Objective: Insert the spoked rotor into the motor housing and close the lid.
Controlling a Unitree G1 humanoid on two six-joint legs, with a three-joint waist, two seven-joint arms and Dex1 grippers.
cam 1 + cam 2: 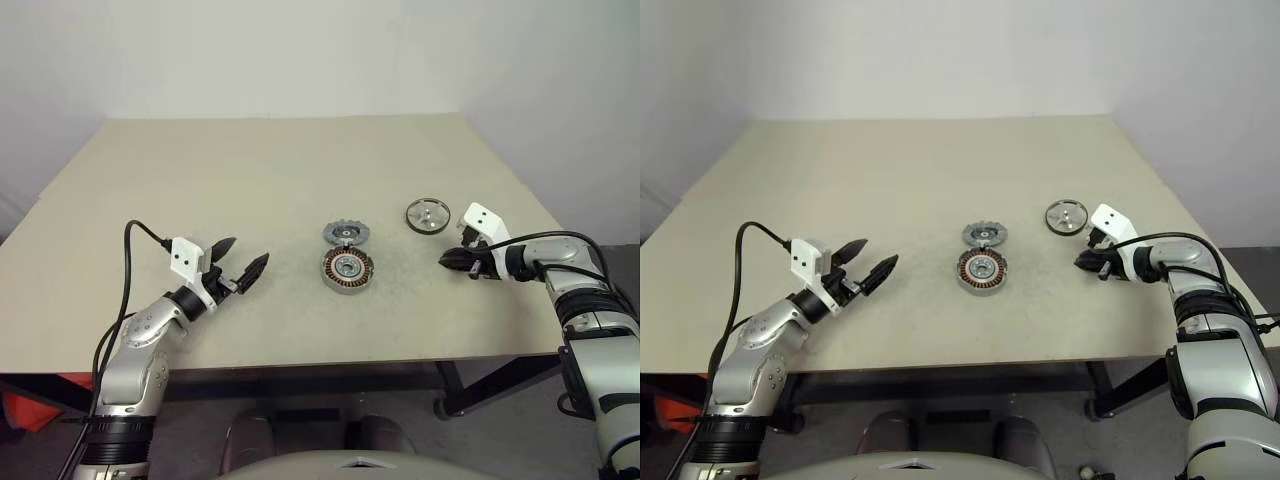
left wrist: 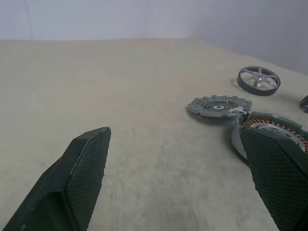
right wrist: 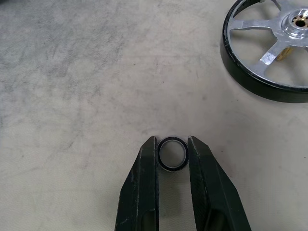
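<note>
My right gripper (image 3: 173, 147) pinches a small dark ring (image 3: 172, 153); left gripper (image 1: 244, 260) gapes idle. Spoked rotor (image 1: 428, 215) ungrabbed; next, shed ring.

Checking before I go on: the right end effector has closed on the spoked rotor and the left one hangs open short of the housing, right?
Not quite. In the right wrist view the right end effector pinches a small dark ring; the spoked rotor lies apart on the table. The left end effector is open short of the motor housing.
</note>
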